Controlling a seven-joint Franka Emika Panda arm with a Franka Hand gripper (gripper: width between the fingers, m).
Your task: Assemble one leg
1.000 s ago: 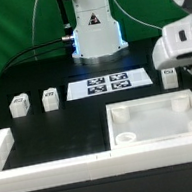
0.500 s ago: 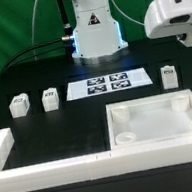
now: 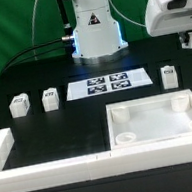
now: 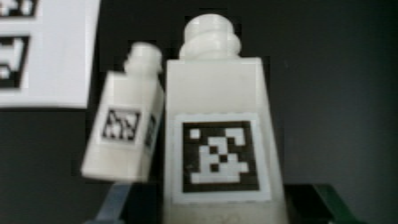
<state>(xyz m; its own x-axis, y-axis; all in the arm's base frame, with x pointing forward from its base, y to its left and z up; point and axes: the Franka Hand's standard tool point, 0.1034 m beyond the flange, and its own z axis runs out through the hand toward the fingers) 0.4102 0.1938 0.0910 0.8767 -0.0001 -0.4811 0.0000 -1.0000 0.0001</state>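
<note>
In the wrist view my gripper (image 4: pixel 222 208) is shut on a white leg (image 4: pixel 217 120). The leg stands lengthwise between the dark fingers (image 4: pixel 329 205) with its tag facing the camera and its rounded peg end pointing away. In the exterior view the gripper (image 3: pixel 186 34) hangs high at the right edge, well above the table. A second leg (image 3: pixel 169 75) lies on the table below it and also shows in the wrist view (image 4: pixel 128 118). Two more legs (image 3: pixel 19 104) (image 3: pixel 51 97) lie at the exterior view's left.
The marker board (image 3: pixel 108 83) lies at the table's middle and shows in the wrist view (image 4: pixel 36 50). A large white square tray-like part (image 3: pixel 156 102) with round corner sockets sits at the front right. A white L-shaped wall (image 3: pixel 46 173) runs along the front left. The robot base (image 3: pixel 93 29) stands behind.
The gripper has risen from table height beside the right-hand leg to high at the right edge, carrying a leg. The other legs have not moved.
</note>
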